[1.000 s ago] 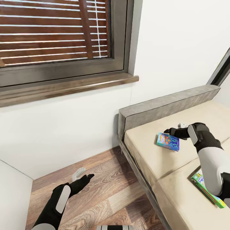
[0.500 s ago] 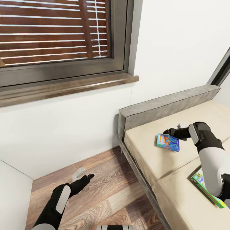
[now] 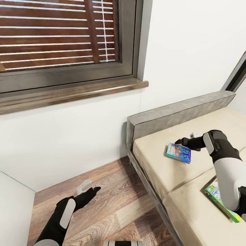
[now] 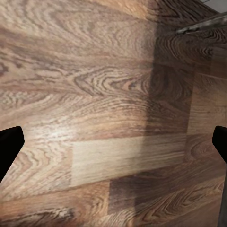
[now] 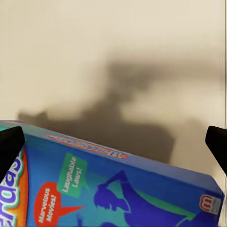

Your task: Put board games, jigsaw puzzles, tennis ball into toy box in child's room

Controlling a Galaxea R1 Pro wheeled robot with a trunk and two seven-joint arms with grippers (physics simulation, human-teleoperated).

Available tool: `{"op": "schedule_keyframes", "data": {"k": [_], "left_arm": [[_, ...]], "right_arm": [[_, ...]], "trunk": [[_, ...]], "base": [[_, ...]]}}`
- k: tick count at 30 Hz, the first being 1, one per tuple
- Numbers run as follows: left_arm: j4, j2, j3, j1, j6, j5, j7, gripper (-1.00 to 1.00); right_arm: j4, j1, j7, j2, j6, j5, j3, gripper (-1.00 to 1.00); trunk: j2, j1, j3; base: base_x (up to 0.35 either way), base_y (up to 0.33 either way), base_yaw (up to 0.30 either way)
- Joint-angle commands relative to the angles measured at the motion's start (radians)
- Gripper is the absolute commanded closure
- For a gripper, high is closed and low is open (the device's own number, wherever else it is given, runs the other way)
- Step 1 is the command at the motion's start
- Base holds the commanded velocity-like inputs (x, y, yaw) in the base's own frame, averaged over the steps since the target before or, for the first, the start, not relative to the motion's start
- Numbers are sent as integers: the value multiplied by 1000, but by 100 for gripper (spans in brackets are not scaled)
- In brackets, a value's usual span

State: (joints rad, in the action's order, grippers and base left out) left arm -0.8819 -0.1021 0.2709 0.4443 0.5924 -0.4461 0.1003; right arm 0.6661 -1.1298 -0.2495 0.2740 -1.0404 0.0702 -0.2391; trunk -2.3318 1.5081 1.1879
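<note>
1. The flat rectangular blue cartoon board game box [image 3: 178, 152] lies on the beige mattress of the low bed [image 3: 160, 167] with the dark grey frame, near the grey headboard. A second, green-edged flat game box [image 3: 218, 200] lies on the near right of the mattress, partly behind the right arm.
2. The blue box looks light, stiff cardboard with a glossy, probably slippery print. Being thin, it is best pinched across a long edge, and the soft mattress may give under pressure.
3. The right gripper [image 3: 180, 141] hangs at the box's far right edge. In the right wrist view its jaws stand wide open around the box [image 5: 113, 189], holding nothing.
4. The left gripper [image 3: 89, 188] hovers over the brown wooden floor [image 4: 113, 94], jaws open and empty.
5. Since a second ago the blue box has shifted slightly left and the right gripper has edged down in the head view.
</note>
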Motion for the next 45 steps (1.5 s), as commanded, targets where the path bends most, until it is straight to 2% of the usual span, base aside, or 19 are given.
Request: {"op": "schedule_keyframes", "data": {"k": [1, 15, 31, 45], "left_arm": [[-1, -1, 5, 1, 7, -1, 4, -100], [2, -1, 5, 1, 7, -1, 4, -100], [2, -2, 5, 2, 7, -2, 4, -100], [2, -2, 5, 2, 7, -2, 4, -100]], "right_arm": [[-61, 0, 8, 2, -7, -11, 2, -100], [-34, 9, 6, 17, -7, -10, 16, -100], [-31, 11, 6, 19, -7, -10, 18, -100], [-30, 12, 7, 18, -7, -10, 18, -100]], "trunk": [[0, 0, 1], [0, 0, 1], [0, 0, 1], [0, 0, 1]], "base": [[0, 0, 0], [0, 0, 0], [-114, -17, 0], [-20, -3, 0]]}}
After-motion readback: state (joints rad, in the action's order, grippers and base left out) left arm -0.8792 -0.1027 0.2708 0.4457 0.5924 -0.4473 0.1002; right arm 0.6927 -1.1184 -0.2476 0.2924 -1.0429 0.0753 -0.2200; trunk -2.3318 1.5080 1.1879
